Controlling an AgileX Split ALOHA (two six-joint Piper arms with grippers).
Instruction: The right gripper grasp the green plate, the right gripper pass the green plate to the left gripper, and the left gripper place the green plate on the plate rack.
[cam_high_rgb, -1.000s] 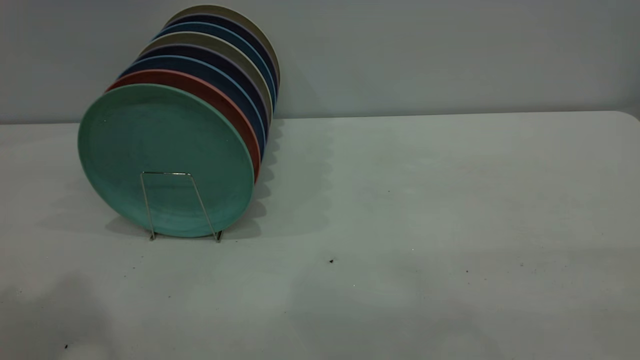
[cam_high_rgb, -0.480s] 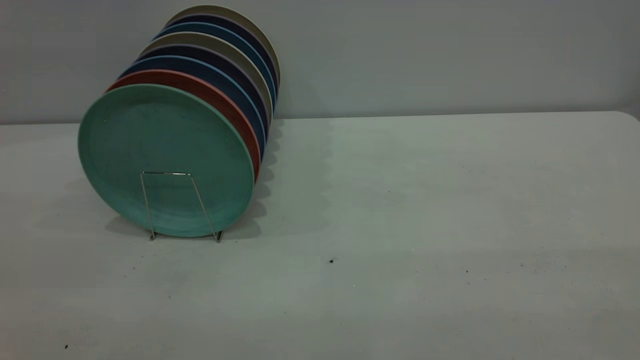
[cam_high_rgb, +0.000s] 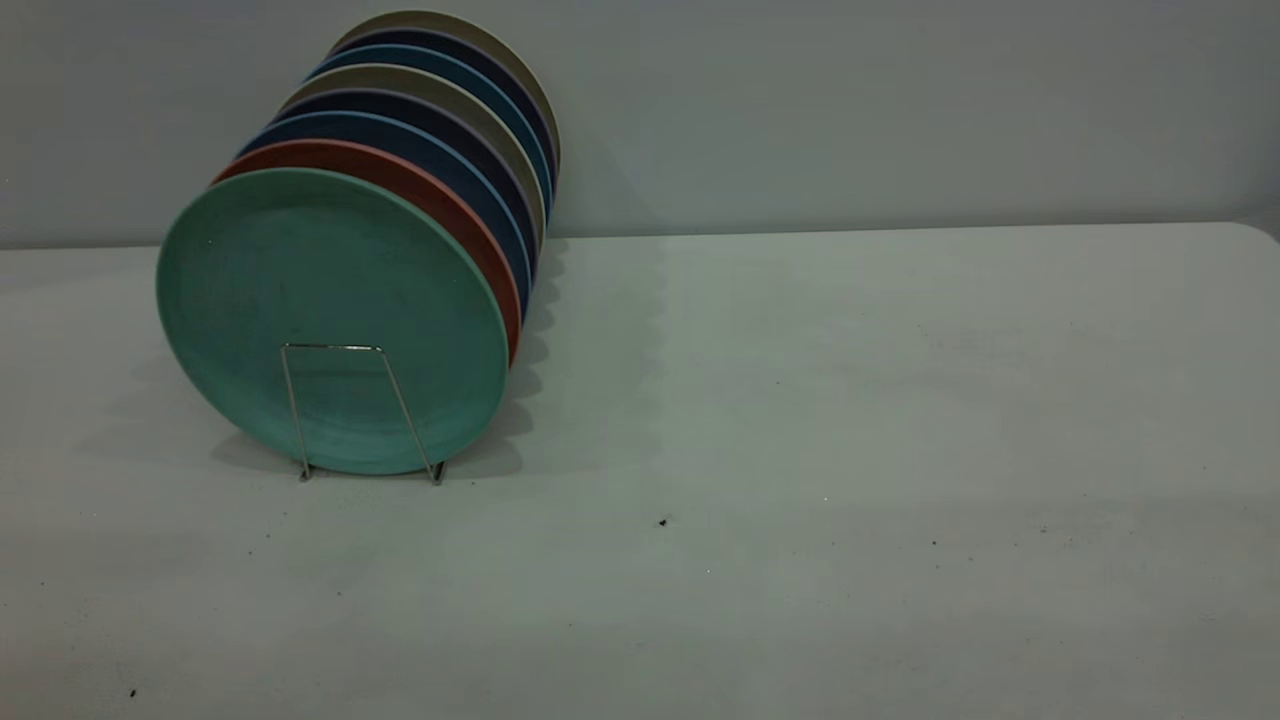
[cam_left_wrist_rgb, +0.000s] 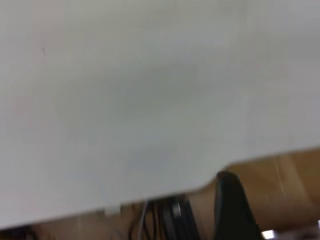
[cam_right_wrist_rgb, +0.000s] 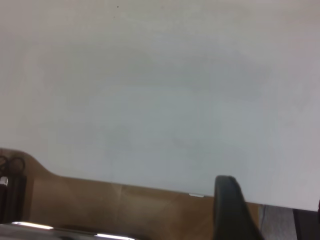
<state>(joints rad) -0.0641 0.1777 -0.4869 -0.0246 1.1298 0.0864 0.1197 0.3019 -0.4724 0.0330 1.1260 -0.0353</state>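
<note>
You are looking at the green plate (cam_high_rgb: 330, 320) standing upright in the front slot of the plate rack (cam_high_rgb: 345, 412), toward the desk's far left corner, its face leaning against the wire loop. A salmon-pink plate (cam_high_rgb: 440, 205) is sitting just behind it, with dark blue plates (cam_high_rgb: 470, 190) and grey plates (cam_high_rgb: 500, 130) filing back toward the wall. The rest of the white desk (cam_high_rgb: 850, 400) is showing only a few dark specks.

Neither arm is appearing over the desk in the exterior view. Each wrist camera is pointing down at the desk's edge with brown floor beyond. A single dark finger of the left gripper (cam_left_wrist_rgb: 235, 207) is poking into the left wrist view, and one of the right gripper (cam_right_wrist_rgb: 231, 207) into the right wrist view; with only one finger showing on each, both claws are partly apart.

Judging by this, the placing step is looking finished and both arms are parking off the desk. Your next move is probably asking for nothing more than confirming the plate is sitting steady in its slot.
</note>
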